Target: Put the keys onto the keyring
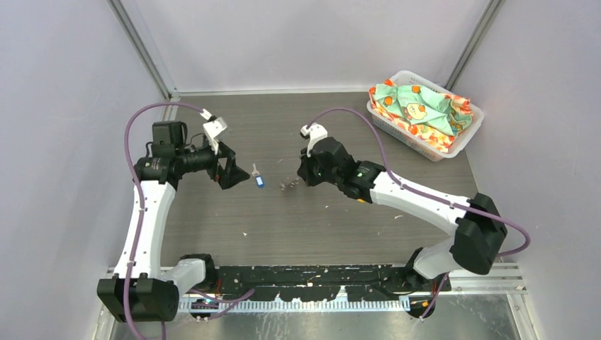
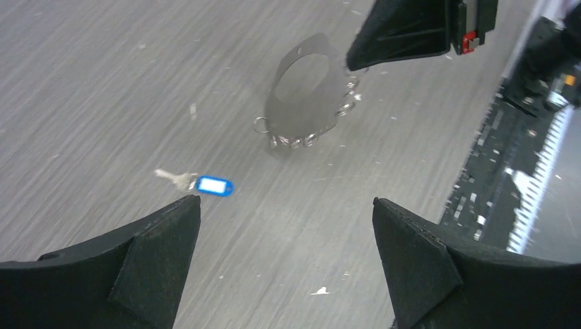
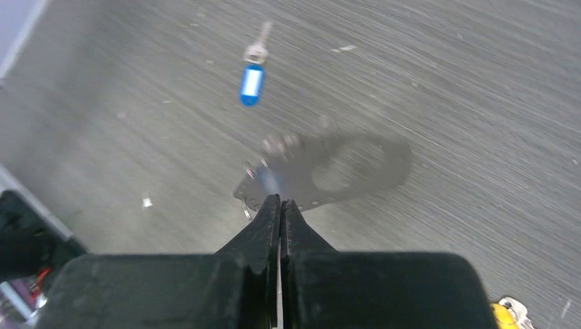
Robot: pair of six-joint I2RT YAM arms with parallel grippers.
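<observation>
Right fingers [image 3: 268,226] closed, pinching rim of keyring [image 2: 301,123] mid-bench [image 1: 319,227]; left fingers [image 2: 157,247] spread wide above blue key [image 2: 205,185]; key looks light, tiny, slippery; best grabbed by plastic head.

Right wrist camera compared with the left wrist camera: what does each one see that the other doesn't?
Only the right wrist view shows the yellow-headed key, in its bottom right corner. Only the left wrist view shows the open left pincer and the black rail at its right side. Both show the blue-headed key, the keyring apart from it, and the right pincer shut on the keyring's edge.
</observation>
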